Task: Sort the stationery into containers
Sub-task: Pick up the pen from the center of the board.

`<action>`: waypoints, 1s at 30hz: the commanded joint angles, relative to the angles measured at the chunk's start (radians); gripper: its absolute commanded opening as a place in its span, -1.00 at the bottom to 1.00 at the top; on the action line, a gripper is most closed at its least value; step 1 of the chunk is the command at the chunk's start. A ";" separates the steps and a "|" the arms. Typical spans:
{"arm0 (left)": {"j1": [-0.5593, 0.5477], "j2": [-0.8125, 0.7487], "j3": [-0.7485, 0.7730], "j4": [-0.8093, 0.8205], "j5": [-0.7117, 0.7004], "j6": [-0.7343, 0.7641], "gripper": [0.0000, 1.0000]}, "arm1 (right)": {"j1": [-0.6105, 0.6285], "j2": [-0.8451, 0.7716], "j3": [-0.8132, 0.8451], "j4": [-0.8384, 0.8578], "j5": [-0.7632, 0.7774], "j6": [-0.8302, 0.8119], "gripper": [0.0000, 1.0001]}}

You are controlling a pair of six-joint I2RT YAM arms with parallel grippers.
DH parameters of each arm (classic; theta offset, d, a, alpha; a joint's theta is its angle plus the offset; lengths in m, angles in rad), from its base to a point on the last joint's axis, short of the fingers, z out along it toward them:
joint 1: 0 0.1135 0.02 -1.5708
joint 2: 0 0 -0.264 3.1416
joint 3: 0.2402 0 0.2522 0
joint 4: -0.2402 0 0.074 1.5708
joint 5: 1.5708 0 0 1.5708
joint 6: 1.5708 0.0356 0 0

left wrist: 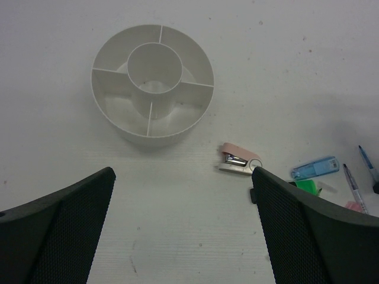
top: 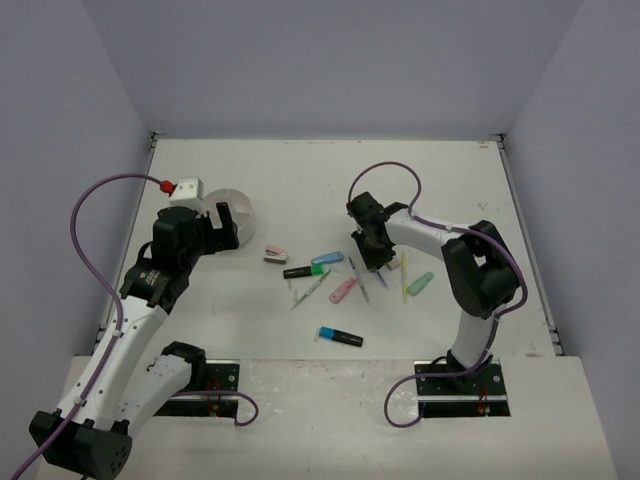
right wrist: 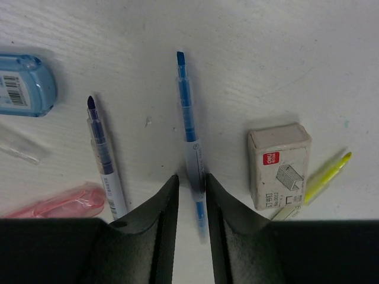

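The white round container (top: 238, 207) has a centre cup and several sectors, all empty, as the left wrist view (left wrist: 160, 133) shows. My left gripper (top: 222, 224) is open and empty (left wrist: 182, 173), hovering just in front of the container. Stationery lies mid-table: a pink stapler (top: 276, 255) (left wrist: 240, 160), a green-ended black highlighter (top: 302, 271), a light blue marker (top: 327, 259) (right wrist: 23, 86), a pink marker (top: 343, 290) and a blue-ended highlighter (top: 340, 337). My right gripper (top: 372, 263) is low on the table, its jaws (right wrist: 191, 177) closing around a thin blue pen (right wrist: 188, 118).
A second blue pen (right wrist: 103, 157) lies left of the one between my right jaws, and a staple box (right wrist: 279, 165) and a yellow pen (right wrist: 323, 180) lie to its right. A mint marker (top: 420, 283) lies further right. A white block with a red knob (top: 185, 188) is the cable mount on my left wrist.
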 commanded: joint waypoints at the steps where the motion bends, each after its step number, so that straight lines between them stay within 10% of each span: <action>1: -0.003 -0.009 -0.005 0.028 0.021 0.016 1.00 | 0.001 0.055 0.045 0.017 -0.026 -0.027 -0.53; 8: -0.003 -0.007 0.000 0.029 0.005 0.002 1.00 | 0.001 0.024 0.024 0.028 -0.021 -0.007 -1.00; 25: -0.020 0.096 0.112 -0.069 -0.016 -0.123 1.00 | 0.001 -0.570 -0.098 0.057 0.056 0.063 -1.00; 30: -0.278 0.276 0.159 -0.148 -0.233 -0.237 1.00 | 0.001 -0.649 -0.111 0.042 0.094 0.076 -1.00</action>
